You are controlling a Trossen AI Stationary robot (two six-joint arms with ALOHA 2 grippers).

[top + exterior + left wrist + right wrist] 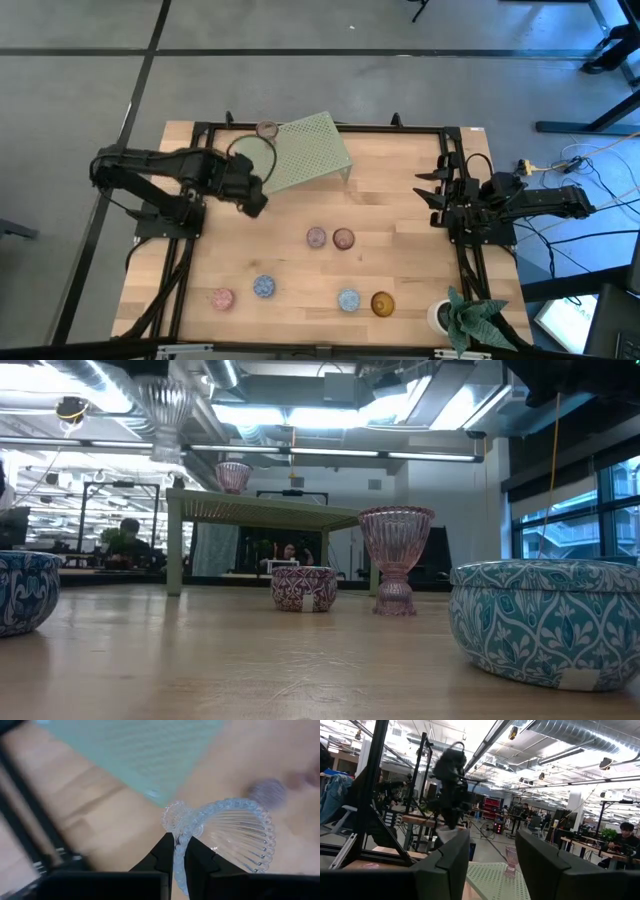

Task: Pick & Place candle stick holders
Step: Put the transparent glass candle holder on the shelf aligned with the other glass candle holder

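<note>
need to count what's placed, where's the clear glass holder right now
The clear holder is off the table, pinched by its rim in the left tool. In the high view it hangs at the table's left, beside the green rack.

pale green perforated rack (310, 150), clear ribbed cup (235, 832), teal patterned cup (545, 620).

Left wrist view: green rack (135, 755) and bench (100, 820) blurred, clear ribbed cup (235, 835) cut off at the frame bottom. Low view: blue patterned cups (545, 622) cropped at both side edges. High view: white pot (440, 316) mostly hidden under its plant (472, 318); cup patterns too small to read.
</note>
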